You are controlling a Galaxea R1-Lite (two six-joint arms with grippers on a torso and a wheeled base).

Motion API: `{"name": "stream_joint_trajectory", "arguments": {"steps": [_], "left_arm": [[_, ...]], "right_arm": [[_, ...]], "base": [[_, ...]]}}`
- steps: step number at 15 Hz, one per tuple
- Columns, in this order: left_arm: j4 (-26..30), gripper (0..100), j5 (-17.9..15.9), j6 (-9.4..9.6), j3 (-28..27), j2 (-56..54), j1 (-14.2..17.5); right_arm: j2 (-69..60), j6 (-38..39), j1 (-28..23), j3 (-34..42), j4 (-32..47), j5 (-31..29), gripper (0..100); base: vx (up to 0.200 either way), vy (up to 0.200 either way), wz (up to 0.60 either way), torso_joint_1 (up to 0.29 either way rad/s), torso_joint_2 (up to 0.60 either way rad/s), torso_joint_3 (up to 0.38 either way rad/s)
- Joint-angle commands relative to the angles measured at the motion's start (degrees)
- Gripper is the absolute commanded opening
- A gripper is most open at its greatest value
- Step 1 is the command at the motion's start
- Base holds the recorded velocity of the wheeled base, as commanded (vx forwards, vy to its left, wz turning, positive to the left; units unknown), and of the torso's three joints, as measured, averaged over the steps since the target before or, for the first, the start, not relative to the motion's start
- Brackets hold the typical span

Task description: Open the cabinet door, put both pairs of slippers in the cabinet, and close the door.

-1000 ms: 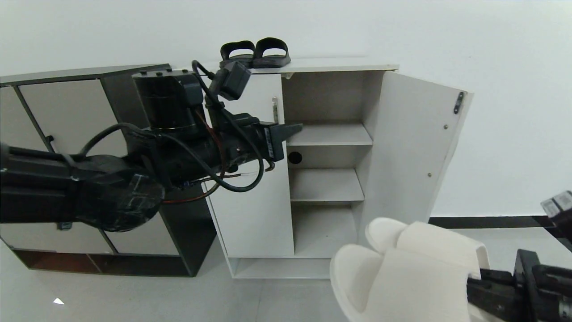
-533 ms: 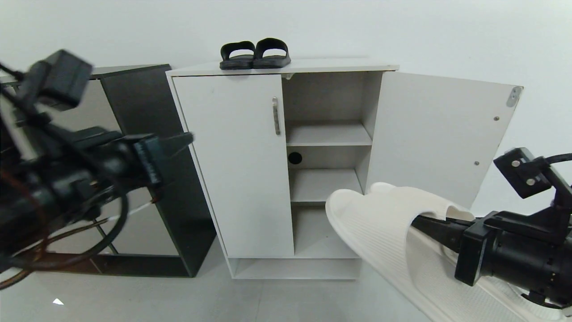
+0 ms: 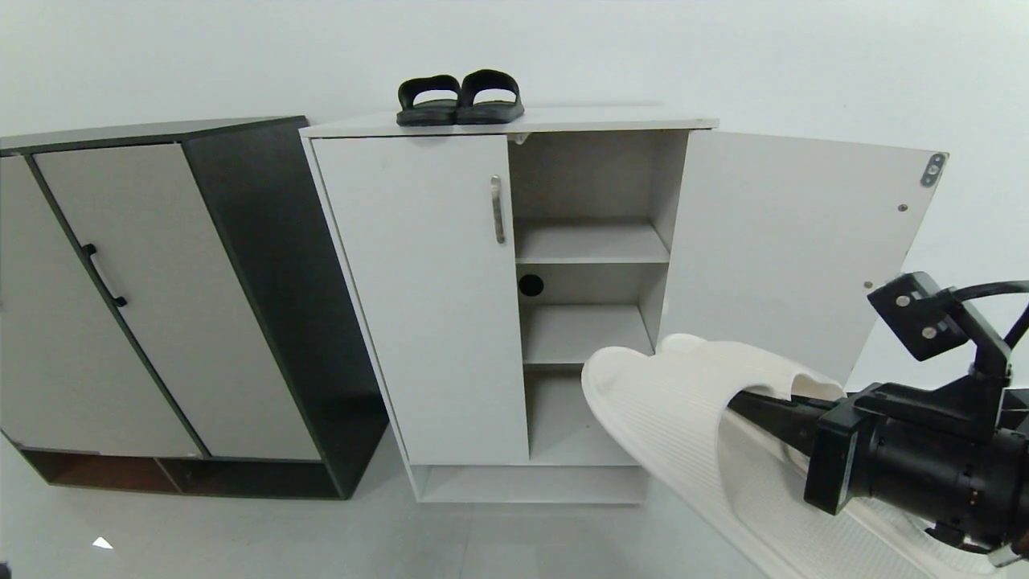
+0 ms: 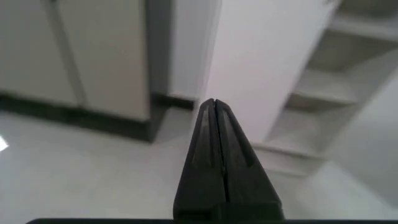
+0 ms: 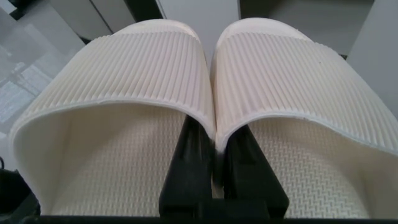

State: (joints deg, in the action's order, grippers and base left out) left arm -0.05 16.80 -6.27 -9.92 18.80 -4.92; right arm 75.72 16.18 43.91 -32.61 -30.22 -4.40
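My left gripper (image 4: 214, 106), fingers pressed together, faces the closed left half of the cabinet (image 3: 418, 305). The black slippers (image 3: 460, 98) sit on the cabinet's top; its right door (image 3: 788, 241) stands open. Before the cabinet's lower shelves, my right gripper (image 5: 214, 146) clamps the white slippers (image 3: 675, 394) by their adjoining straps.
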Motion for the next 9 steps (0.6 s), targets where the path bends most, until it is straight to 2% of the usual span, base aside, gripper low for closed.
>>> {"name": "stream_joint_trajectory", "arguments": {"steps": [1,2,3,4,5,8,9], "left_arm": [[4.18,0,-0.28,1.70,6.85,-15.63,6.59],[3.21,0,-3.09,2.49,7.20,-17.74,4.66],[1.89,0,-9.15,4.16,8.25,-18.53,4.84],[0.05,0,-16.62,5.30,9.92,-18.71,4.84],[-0.04,0,-19.08,5.39,9.92,-18.62,4.84],[-0.04,0,-18.82,6.35,9.92,-18.71,4.84],[-0.04,0,-18.47,5.74,9.92,-18.71,4.84]], "right_arm": [[-0.22,-0.01,0.03,0.62,-0.01,0.01,0],[-0.83,-0.01,0.03,0.97,-0.01,0.01,0],[-1.10,-0.09,0.03,1.06,-0.01,0.01,0],[-1.62,-0.27,0.03,1.06,-0.01,-0.08,0],[-2.06,-0.36,0.03,1.06,-0.01,0.01,0],[0.22,-1.85,0.30,0.88,-0.01,-0.08,0],[3.47,-1.50,0.30,0.35,-0.28,-1.58,0]], "base": [[0.000,0.000,0.00,0.000,0.00,0.000],[0.000,0.000,0.00,0.000,0.00,0.000],[0.000,0.000,0.00,0.000,0.00,0.000],[0.000,0.000,0.00,0.000,0.00,0.000],[0.000,0.000,0.00,0.000,0.00,0.000],[0.000,0.000,0.00,0.000,0.00,0.000],[0.000,0.000,0.00,0.000,0.00,0.000]]}}
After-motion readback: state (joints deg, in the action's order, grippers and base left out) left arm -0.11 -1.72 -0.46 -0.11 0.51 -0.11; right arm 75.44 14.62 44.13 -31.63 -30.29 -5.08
